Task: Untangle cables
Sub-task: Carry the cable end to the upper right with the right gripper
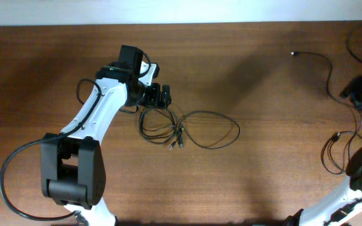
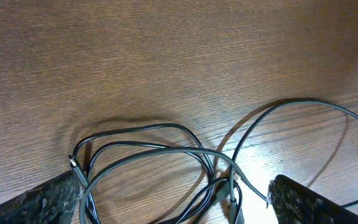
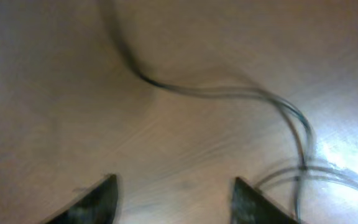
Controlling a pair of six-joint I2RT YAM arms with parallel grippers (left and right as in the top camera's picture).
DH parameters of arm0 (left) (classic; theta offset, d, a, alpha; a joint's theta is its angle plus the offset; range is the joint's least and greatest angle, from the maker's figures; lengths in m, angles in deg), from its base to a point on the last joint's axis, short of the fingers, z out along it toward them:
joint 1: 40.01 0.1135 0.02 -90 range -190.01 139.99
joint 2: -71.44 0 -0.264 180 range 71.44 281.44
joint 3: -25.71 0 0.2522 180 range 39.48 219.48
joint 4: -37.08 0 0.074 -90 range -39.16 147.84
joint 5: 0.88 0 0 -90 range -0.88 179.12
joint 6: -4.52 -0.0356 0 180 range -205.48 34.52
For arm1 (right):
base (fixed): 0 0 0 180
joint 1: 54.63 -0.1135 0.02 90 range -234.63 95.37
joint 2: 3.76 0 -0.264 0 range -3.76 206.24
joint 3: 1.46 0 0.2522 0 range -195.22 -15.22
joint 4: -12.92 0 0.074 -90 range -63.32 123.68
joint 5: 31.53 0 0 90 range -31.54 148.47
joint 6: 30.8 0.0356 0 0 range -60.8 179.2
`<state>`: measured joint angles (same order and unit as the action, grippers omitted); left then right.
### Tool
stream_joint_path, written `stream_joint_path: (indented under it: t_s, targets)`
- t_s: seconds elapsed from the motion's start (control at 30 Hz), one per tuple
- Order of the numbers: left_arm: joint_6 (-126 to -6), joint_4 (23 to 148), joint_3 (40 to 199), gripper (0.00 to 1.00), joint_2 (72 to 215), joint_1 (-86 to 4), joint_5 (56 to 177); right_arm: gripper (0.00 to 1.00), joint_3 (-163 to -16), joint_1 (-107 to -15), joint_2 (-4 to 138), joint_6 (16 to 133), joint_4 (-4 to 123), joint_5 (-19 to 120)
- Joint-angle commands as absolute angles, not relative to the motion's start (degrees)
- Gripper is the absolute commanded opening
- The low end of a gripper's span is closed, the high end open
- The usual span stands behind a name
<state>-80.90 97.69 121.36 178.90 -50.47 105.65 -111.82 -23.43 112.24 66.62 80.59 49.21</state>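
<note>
Tabletop edges: The far edge of the tabletop (image 1: 256, 81) runs along the top of the overhead view, with a pale strip beyond it. The wood continues out of frame at the bottom and at the right.

Open room: You have a wide stretch of bare wood across the centre and upper middle, between the tangle and the right side. The left arm (image 1: 99, 119) covers much of the near-left area.

Cables: The main tangle of cables (image 1: 168, 129) lies left of centre as several overlapping loops, with one large loop reaching right into the bare centre. More loose cords (image 1: 325, 154) lie well apart at the far right, and one of them ends in a silvery plug (image 1: 293, 54) near the far edge.

Left hand: Your left hand (image 1: 157, 97) sits just beside the upper-left rim of the tangle. Its fingers (image 2: 42, 202) are spread and grip nothing. In the wrist view the loops lie on the wood between them, with a small plug end close to the left finger.

Right hand: Your right hand (image 3: 173, 186) is over the far-right cords. Its view is blurred, but the fingers are apart. A cord curves across the wood ahead, and loops lie near the right finger.
</note>
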Motion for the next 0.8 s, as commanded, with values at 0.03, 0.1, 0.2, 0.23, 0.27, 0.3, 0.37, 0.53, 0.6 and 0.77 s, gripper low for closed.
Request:
stream_joint_path:
  t_s: [0.03, 0.1, 0.2, 0.23, 0.27, 0.3, 0.37, 0.53, 0.6, 0.77]
  targets:
    - [-80.77, 97.6, 121.97, 0.99, 178.35, -50.23, 106.28, 0.51, -112.62, -29.72, 111.91, 51.48, 70.34, 48.86]
    - [-80.77, 97.6, 121.97, 0.99, 178.35, -50.23, 106.28, 0.5, -112.62, -31.1, 112.13, 51.45, 65.03, 52.01]
    - [-80.77, 97.6, 121.97, 0.99, 178.35, -50.23, 106.28, 0.51, -112.62, -31.36, 115.74, 50.86, 57.68, 52.4]
    - [-80.77, 97.6, 121.97, 0.99, 178.35, -50.23, 106.28, 0.56, -112.62, -31.38, 117.05, 49.9, 55.83, 51.59]
    - [-80.77, 97.6, 121.97, 0.99, 178.35, -50.23, 106.28, 0.62, -112.62, -31.38, 118.84, 49.51, 52.85, 51.2]
    - [-80.77, 97.6, 121.97, 0.99, 178.35, -50.23, 106.28, 0.66, -112.62, -31.36, 120.37, 49.51, 50.36, 51.2]
    - [-80.77, 97.6, 121.97, 0.99, 178.35, -50.23, 106.28, 0.78, -112.62, -31.36, 123.59, 49.51, 45.53, 51.24]
    - [-80.77, 97.6, 121.97, 0.99, 178.35, -50.23, 106.28, 1.0, -112.62, -31.38, 132.42, 49.51, 34.1, 50.87]
    - [-80.77, 97.6, 121.97, 0.99, 178.35, -50.23, 106.28, 1.0, -112.62, -31.38, 134.32, 49.22, 31.54, 48.9]
    - [-80.79, 97.6, 121.97, 0.99, 178.35, -50.23, 106.28, 0.73, -112.62, -31.38, 137.86, 48.92, 31.06, 47.44]
